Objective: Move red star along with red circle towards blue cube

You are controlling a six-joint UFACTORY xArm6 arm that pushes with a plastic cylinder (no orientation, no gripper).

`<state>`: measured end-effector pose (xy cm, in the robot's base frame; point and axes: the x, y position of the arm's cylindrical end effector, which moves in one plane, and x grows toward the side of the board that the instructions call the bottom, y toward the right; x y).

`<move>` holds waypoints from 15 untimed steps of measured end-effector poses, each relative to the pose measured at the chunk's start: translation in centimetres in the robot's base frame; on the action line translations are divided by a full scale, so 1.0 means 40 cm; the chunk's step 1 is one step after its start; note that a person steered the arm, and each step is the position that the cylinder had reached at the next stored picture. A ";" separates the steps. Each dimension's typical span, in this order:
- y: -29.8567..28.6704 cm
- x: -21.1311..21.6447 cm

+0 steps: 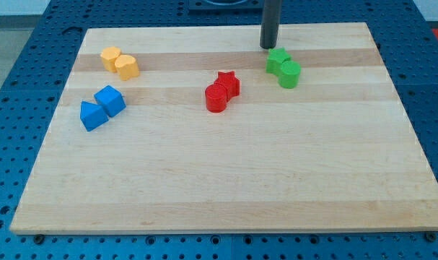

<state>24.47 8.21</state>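
The red star (pixel 229 83) and the red circle (pixel 216 98) sit touching each other near the middle of the wooden board, the circle at the star's lower left. The blue cube (pixel 110 100) lies at the view's left, with a blue triangular block (pixel 93 115) touching its lower left. My tip (pixel 268 46) is near the view's top, right of and above the red star, apart from it and just above the left green block.
Two green blocks (pixel 283 67) sit touching each other just below my tip. Two yellow blocks (pixel 119 62) sit at the upper left, above the blue cube. The wooden board (pixel 226 180) lies on a blue perforated table.
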 end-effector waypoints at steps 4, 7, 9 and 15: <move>0.511 0.283; 0.020 0.544; -0.066 0.525; -0.176 0.287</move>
<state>35.94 1.16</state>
